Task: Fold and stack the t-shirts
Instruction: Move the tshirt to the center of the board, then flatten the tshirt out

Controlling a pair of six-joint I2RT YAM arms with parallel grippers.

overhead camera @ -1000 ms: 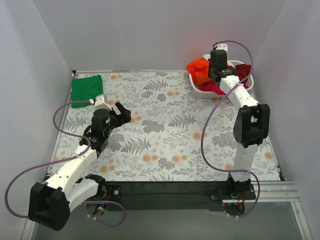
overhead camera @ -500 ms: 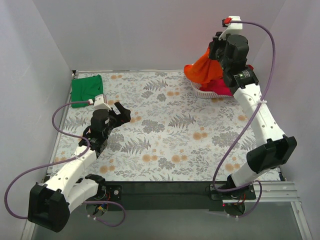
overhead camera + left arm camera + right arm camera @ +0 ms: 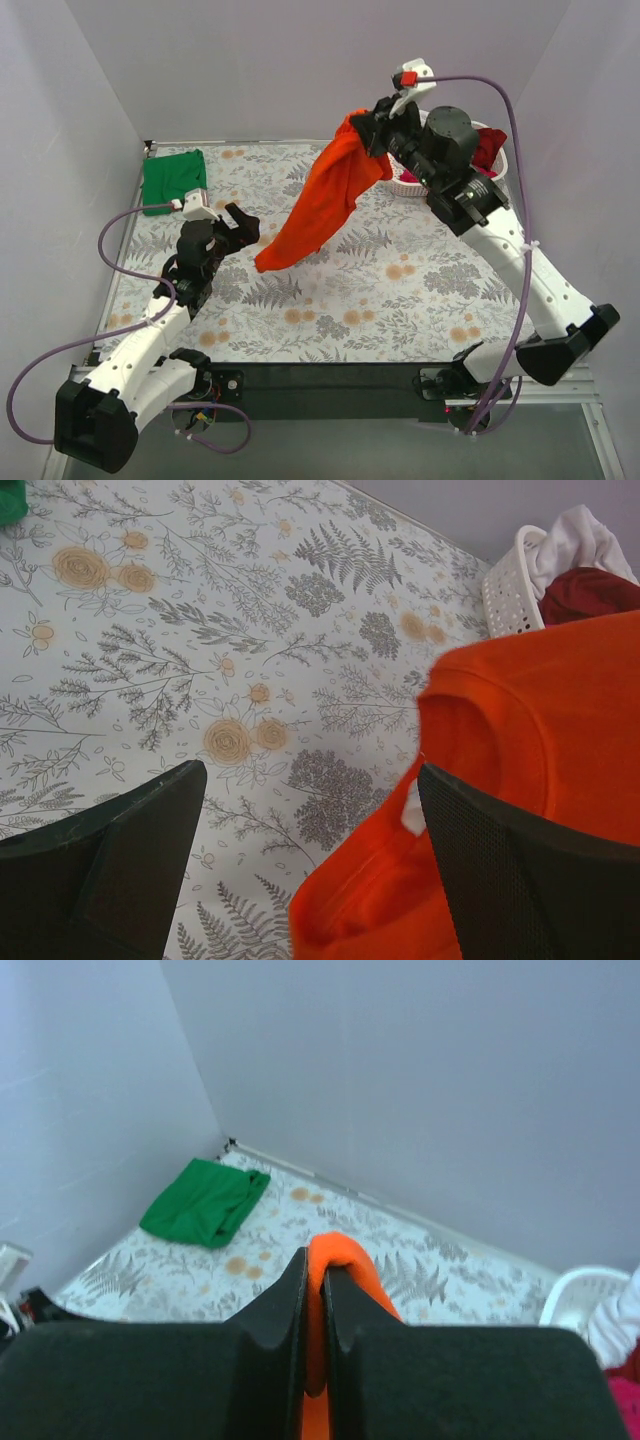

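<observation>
My right gripper (image 3: 366, 125) is shut on the bright orange-red t-shirt (image 3: 322, 202) and holds it high above the table; the cloth hangs down to the left, its lower end near the table. The pinched fold shows between the right fingers (image 3: 318, 1290). My left gripper (image 3: 240, 222) is open and empty, low over the table's left side, with the hanging orange-red shirt (image 3: 520, 770) just in front of it. A folded green t-shirt (image 3: 174, 179) lies at the far left corner, also in the right wrist view (image 3: 205, 1202). Dark red (image 3: 488, 148), magenta (image 3: 408, 176) and white shirts (image 3: 580, 535) sit in the basket.
The white lattice basket (image 3: 407, 186) stands at the far right corner, partly hidden by my right arm; its wall shows in the left wrist view (image 3: 510, 580). The table has a floral cloth (image 3: 350, 290). Grey walls close in the back and both sides.
My right arm lifted the orange-red shirt out of the basket and swung it left over the table, so it now hangs unfurled. My left gripper shifted slightly.
</observation>
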